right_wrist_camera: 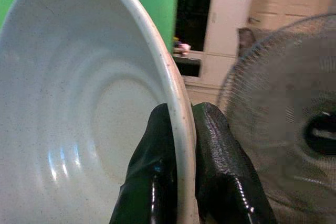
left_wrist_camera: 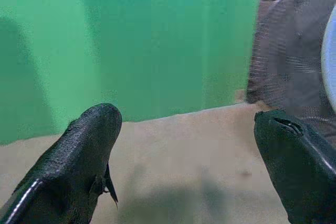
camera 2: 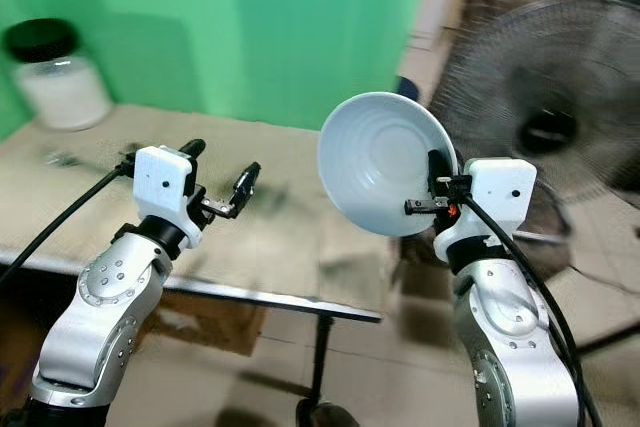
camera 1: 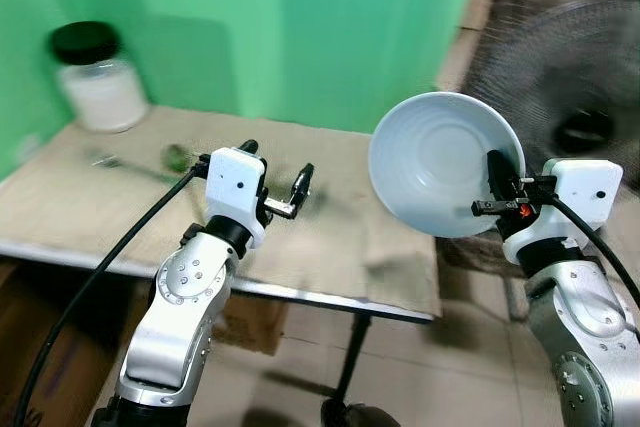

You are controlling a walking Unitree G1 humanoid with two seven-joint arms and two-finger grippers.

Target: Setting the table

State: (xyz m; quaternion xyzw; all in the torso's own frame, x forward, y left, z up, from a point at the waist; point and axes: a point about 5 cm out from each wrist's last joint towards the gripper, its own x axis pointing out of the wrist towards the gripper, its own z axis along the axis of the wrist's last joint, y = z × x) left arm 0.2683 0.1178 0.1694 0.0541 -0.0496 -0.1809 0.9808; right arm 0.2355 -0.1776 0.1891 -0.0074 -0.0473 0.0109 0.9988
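The biggest worry from where I stand is that pale bowl [camera 1: 445,162]: the right gripper [right_wrist_camera: 181,124] has it pinched only by a thin stretch of rim, one finger inside and one outside, and the bowl is tipped up nearly on edge, its hollow facing the robot. With so little of the rim held, a jolt or a quick swing could let it swivel between the fingers or slip out, and it hangs past the worktop's [camera 1: 60,202] edge at about 3 o'clock, over the tiled floor, with a standing fan [camera 1: 570,77] just behind it that it could also knock. It will have to be levelled before it goes down on the cloth, or it may land on its rim and roll. The left gripper [camera 1: 275,177] hovers above the middle of the worktop, its fingers spread well apart and holding nothing, touching nothing that I can see. Over at 10 o'clock a white jar with a black lid [camera 1: 95,77] stands by the green wall [camera 1: 300,27], and a small blurred piece of cutlery [camera 1: 135,165] lies near it.
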